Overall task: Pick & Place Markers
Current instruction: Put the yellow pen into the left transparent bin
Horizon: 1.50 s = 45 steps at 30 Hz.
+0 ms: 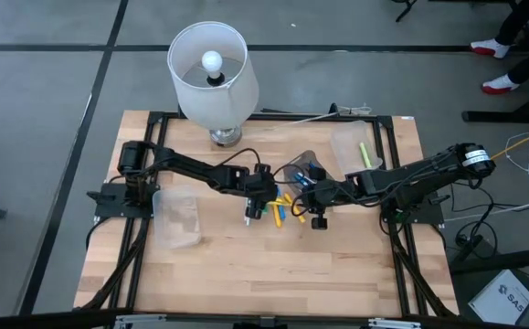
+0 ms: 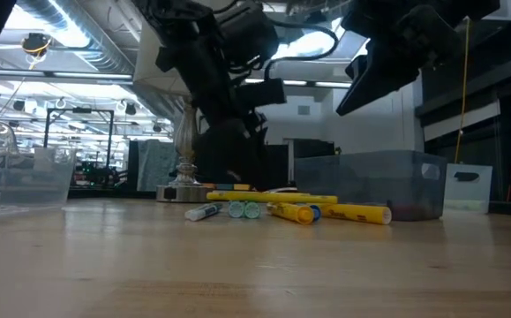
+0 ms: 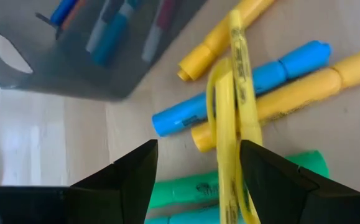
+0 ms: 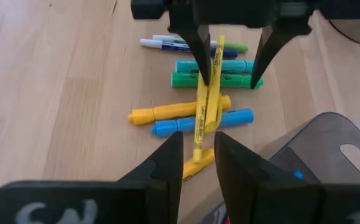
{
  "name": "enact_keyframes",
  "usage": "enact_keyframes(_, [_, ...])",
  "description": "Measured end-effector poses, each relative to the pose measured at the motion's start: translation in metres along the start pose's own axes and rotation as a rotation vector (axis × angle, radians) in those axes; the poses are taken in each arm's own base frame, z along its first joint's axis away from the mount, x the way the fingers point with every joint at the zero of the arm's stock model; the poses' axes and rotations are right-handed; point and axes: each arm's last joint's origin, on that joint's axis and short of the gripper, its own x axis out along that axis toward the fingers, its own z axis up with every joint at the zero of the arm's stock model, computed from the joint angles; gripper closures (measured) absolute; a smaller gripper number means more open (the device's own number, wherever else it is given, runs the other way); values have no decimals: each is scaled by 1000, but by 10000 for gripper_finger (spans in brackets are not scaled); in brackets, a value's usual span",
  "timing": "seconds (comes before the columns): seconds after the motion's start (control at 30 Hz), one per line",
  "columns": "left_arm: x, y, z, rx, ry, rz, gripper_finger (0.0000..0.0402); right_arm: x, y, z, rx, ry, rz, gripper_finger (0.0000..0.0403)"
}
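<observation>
Several markers (image 1: pixel 278 208) lie in a loose heap on the wooden table: green (image 4: pixel 214 79), blue (image 4: pixel 201 122), thick yellow (image 4: pixel 167 113), and two thin yellow ones (image 4: pixel 206 106) lying across the others. My left gripper (image 3: pixel 195 180) is open, slanting down low over the heap. Its fingers stand on either side of the thin yellow markers (image 3: pixel 229 112). My right gripper (image 4: pixel 197 168) hovers higher on the heap's right, slightly open, with nothing between its fingers. My left gripper comes slanting down from the table's left, and the thin yellow markers (image 3: pixel 245 143) lie close beside one finger (image 3: pixel 273 180). I cannot tell whether that finger touches them.
A grey bin (image 4: pixel 329 155), standing upright with pens inside, lies just beyond the heap. A clear bin (image 1: pixel 180 217) stands at the left and another (image 1: pixel 355 146) at the far right. A lamp (image 1: pixel 211 78) stands at the far edge. Bare wood lies toward the near edge.
</observation>
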Motion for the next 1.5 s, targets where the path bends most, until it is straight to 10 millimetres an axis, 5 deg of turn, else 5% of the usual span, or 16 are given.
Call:
enact_keyframes(0.4, [6, 3, -3, 2, 14, 0, 188, 0, 0, 1, 2, -12, 1, 312])
enact_keyframes(1.13, [4, -2, -8, -53, 39, -130, 389, 0, 0, 1, -4, -12, 1, 312])
enact_keyframes(1.5, [5, -2, -8, -87, 47, -126, 399, 0, 0, 1, -6, -11, 1, 312])
